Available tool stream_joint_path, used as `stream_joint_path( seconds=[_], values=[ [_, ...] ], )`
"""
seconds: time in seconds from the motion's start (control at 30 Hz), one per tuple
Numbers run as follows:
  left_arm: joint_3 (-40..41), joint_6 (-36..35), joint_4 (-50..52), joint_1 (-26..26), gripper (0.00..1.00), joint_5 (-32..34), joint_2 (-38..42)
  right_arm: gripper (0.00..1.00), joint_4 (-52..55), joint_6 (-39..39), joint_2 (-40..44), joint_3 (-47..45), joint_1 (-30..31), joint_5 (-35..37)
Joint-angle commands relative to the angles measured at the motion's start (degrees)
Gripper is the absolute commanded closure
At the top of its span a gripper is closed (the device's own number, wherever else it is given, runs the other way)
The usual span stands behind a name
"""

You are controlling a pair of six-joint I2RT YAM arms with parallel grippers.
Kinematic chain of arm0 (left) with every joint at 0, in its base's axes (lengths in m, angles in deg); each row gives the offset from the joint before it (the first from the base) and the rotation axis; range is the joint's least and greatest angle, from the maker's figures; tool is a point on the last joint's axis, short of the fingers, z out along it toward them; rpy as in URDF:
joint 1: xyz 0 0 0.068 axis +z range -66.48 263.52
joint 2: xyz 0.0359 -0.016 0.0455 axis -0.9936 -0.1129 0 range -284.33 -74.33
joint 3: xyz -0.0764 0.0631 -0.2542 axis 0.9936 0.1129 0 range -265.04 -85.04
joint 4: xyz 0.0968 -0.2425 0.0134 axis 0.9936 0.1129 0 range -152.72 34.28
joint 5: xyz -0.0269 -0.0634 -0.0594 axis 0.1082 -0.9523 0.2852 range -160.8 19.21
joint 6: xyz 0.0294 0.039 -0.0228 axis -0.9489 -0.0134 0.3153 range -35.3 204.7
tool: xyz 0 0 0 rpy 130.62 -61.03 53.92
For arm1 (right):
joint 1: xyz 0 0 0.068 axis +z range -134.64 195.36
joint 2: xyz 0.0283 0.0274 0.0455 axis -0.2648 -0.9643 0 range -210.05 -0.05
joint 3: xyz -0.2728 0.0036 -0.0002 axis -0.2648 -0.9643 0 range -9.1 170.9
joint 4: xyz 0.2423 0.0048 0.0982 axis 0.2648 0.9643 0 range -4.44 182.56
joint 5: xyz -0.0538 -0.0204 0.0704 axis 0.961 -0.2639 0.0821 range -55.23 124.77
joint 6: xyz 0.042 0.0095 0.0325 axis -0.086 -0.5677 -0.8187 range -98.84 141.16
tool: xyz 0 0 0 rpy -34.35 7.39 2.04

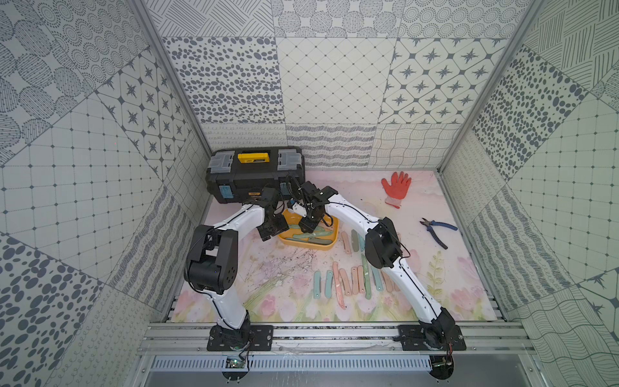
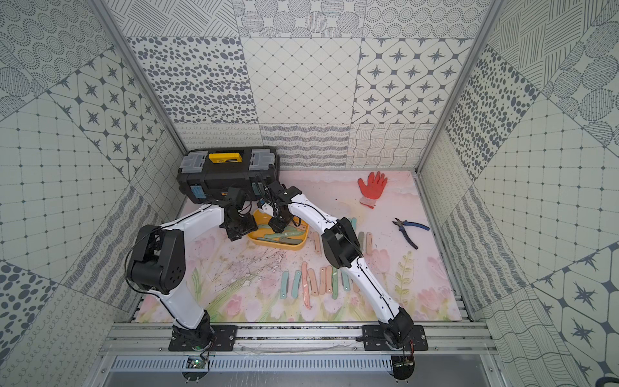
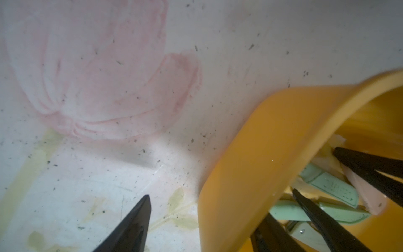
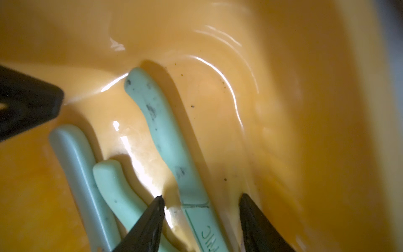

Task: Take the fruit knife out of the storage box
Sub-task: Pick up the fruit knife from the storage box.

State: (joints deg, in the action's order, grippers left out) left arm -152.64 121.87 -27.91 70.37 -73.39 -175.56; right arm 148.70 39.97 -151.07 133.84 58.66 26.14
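Mint-green fruit knife point(image 4: 165, 139) lies flat in the yellow storage box point(image 4: 283, 87), long axis running from lower centre to upper left of the frame, between the right fingers point(image 4: 144, 227), spread and not touching it; the left fingers point(image 3: 135, 224), also spread, straddle the box wall.

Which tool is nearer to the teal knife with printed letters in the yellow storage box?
Right. The right tool is open astride that teal knife, one fingertip each side. The left tool straddles the storage box wall, farther away.
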Motion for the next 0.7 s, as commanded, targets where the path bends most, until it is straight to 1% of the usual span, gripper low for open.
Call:
stream_joint_path(
  seconds=[0.0,0.13,0.27,0.3,0.67],
  values=[
    [-0.2,0.3,-0.1,0.1,0.32,-0.6,0.2,0.45,1.3,0.8,-1.0,1.1,0.1,0.3],
    [-0.2,0.3,0.0,0.2,0.32,-0.6,0.2,0.56,0.9,0.9,-0.9,0.8,0.1,-0.1],
    [-0.1,0.4,0.0,0.2,0.32,-0.7,0.2,0.71,0.6,0.8,-0.6,0.9,0.3,-0.3],
    [-0.1,0.4,0.0,0.1,0.32,-0.7,0.2,0.72,0.5,0.9,-0.6,0.9,0.3,-0.4],
    [-0.1,0.5,-0.2,0.1,0.32,-0.8,0.1,0.79,-0.7,-0.1,2.3,0.6,0.4,-1.1]
  ],
)
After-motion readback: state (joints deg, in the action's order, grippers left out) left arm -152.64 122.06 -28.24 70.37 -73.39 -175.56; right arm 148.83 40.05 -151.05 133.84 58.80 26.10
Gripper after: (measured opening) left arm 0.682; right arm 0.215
